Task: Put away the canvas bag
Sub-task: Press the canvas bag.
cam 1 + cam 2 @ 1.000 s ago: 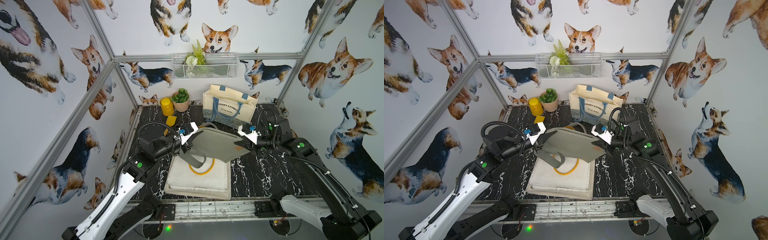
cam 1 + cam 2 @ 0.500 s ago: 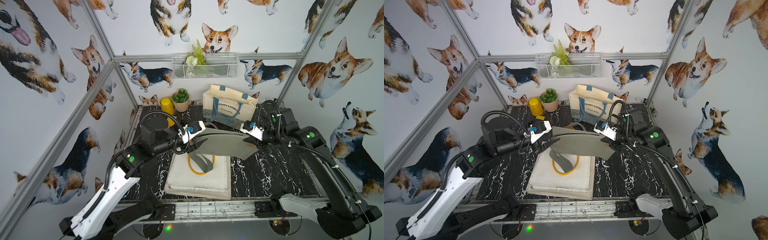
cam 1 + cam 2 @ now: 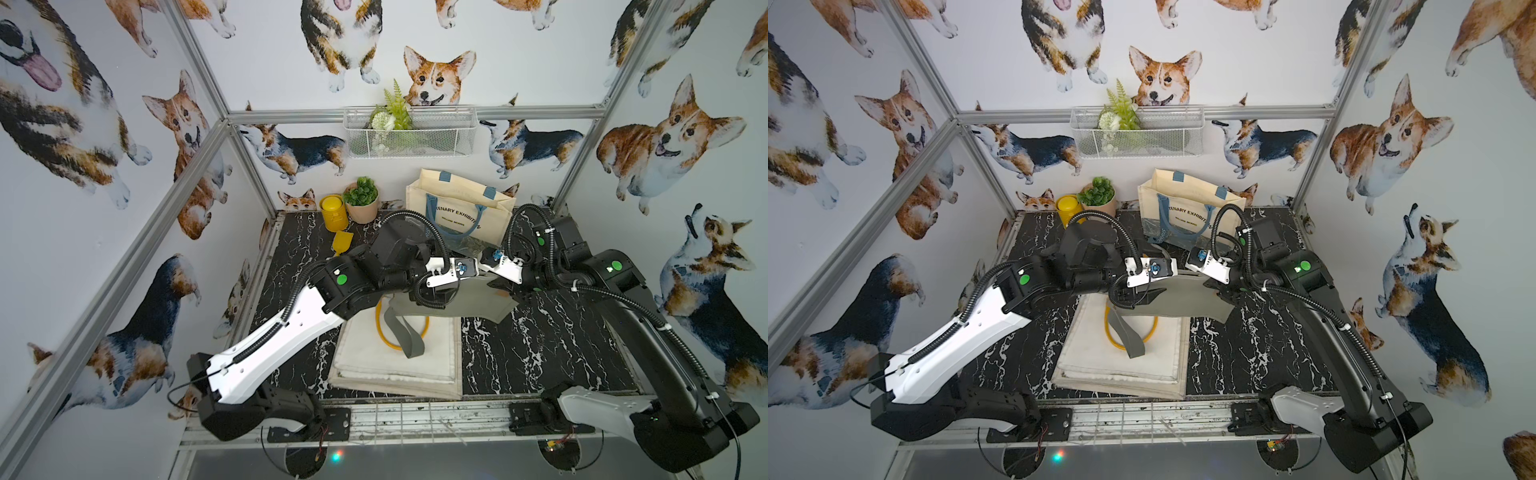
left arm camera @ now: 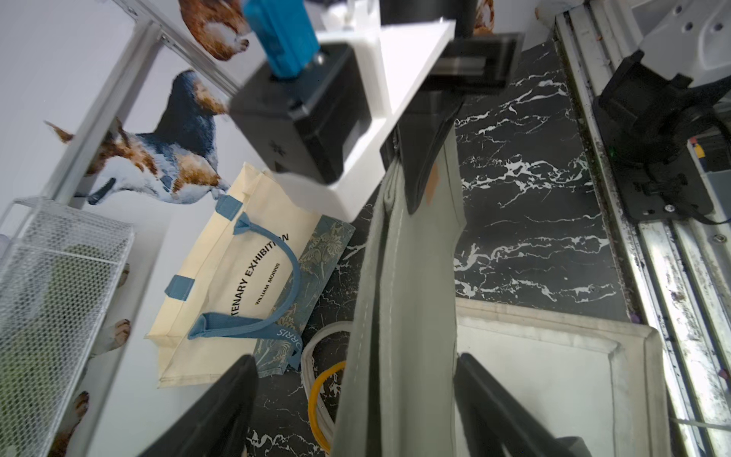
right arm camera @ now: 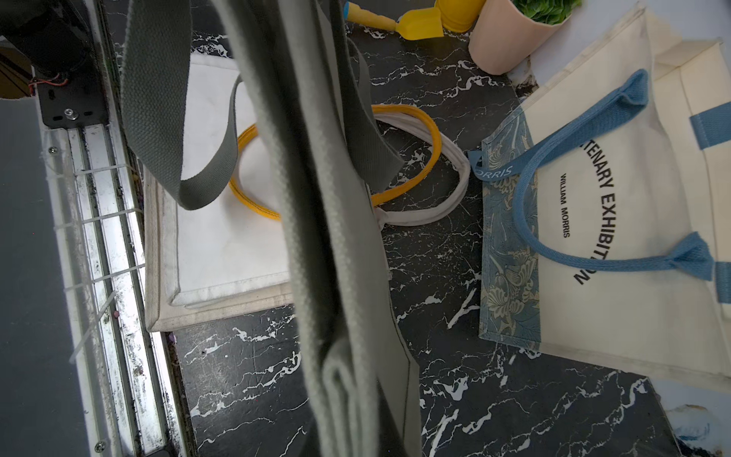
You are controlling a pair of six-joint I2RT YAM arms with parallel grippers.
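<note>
Stands spread wide with the left gripper (image 4: 352, 360), fingers (image 4: 237, 395) on either side of the grey canvas bag (image 3: 478, 301). Pinches the bag's top edge with the right gripper (image 4: 421, 174), pressed together on the cloth. Holds the bag aloft mid-frame in both top views, strap (image 3: 405, 336) dangling over the stacked cream bags (image 3: 415, 365), just in front of the printed tote (image 3: 457, 203).
</note>
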